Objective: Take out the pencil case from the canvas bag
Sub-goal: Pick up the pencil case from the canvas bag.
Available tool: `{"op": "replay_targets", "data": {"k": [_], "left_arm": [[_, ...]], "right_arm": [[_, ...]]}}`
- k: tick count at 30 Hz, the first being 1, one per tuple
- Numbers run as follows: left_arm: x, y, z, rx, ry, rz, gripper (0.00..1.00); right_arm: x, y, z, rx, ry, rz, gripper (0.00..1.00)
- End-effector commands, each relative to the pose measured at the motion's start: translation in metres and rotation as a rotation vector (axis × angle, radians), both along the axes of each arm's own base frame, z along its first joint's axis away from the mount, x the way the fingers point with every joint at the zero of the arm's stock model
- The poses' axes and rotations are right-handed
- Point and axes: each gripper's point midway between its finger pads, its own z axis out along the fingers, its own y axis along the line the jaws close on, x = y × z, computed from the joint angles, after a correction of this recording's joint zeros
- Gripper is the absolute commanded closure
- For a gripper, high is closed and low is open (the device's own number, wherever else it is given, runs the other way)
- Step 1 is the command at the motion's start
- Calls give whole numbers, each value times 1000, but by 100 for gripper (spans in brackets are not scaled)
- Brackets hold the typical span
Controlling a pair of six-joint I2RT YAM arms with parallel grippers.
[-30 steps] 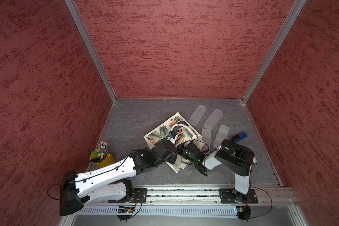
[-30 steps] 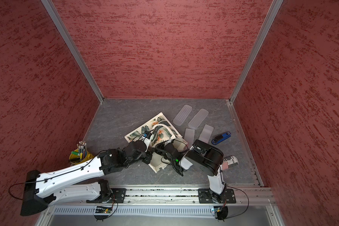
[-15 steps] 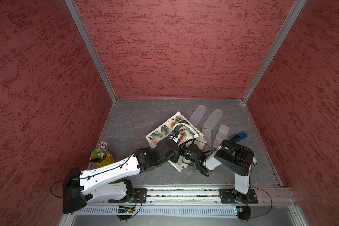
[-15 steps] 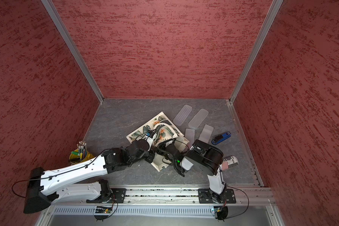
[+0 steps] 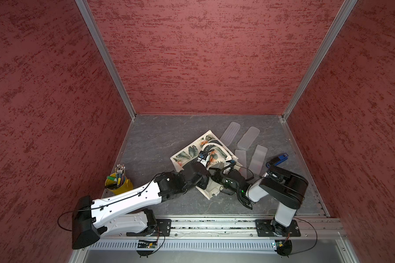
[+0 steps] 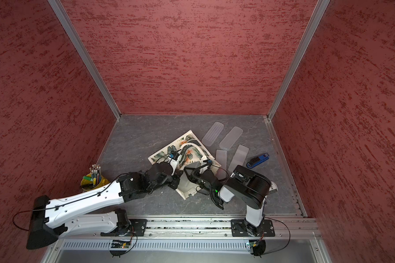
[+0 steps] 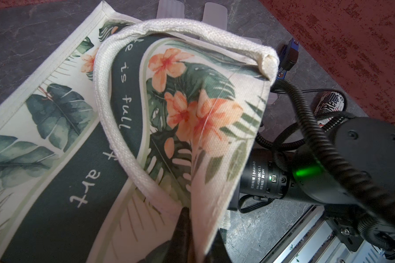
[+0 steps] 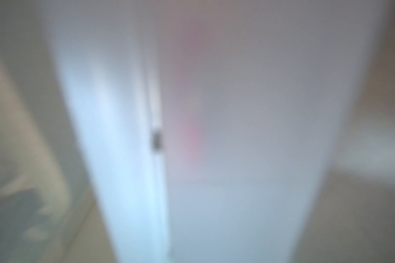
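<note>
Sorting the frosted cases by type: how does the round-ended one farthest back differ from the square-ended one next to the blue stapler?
The round-ended case has curved ends; the square-ended case has straight ends and corners. The round-ended case lies by the far corner of the bag; the square-ended case lies nearer the robot, beside the stapler. Both are frosted and lie flat on the table, outside the bag.

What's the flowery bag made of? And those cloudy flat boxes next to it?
The canvas bag looks like woven cloth, matte: the left wrist view shows a fine weave, and it folds softly. Its handle looks like braided white cord. The frosted cases seem plastic, cloudy and half see-through: the grey table shows faintly through.
</note>
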Motion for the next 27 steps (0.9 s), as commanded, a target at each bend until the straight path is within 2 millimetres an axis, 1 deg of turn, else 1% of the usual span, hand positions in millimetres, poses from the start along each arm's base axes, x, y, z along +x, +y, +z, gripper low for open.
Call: {"op": "replay_targets", "data": {"k": [1, 5, 9, 12, 13, 15, 18, 21, 23, 27], "left_arm": [[7, -4, 29, -76, -60, 20, 100], [12, 0, 33, -79, -73, 60, 100], [20, 6, 39, -82, -94, 113, 100], [27, 9, 43, -81, -101, 143, 100], [30, 11, 44, -77, -103, 157, 100], [35, 15, 47, -72, -102, 181, 100], [44, 22, 52, -67, -108, 222, 100], [51, 29, 56, -66, -124, 251, 100], [57, 36, 58, -66, -131, 276, 100], [69, 47, 59, -90, -128, 318, 100]], "right_arm": [[-10, 4, 24, 8, -80, 69, 74], [-25, 2, 32, 1, -94, 134, 74], [-41, -10, 39, 16, -106, 163, 74], [-55, -16, 42, 22, -103, 205, 73], [-58, -19, 48, 35, -110, 210, 73], [-65, -27, 51, 50, -106, 215, 73], [-68, -41, 57, 62, -104, 198, 74], [-67, -53, 62, 40, -111, 165, 73], [-67, -60, 68, 26, -123, 146, 70], [-66, -75, 83, 5, -144, 101, 70]]}}
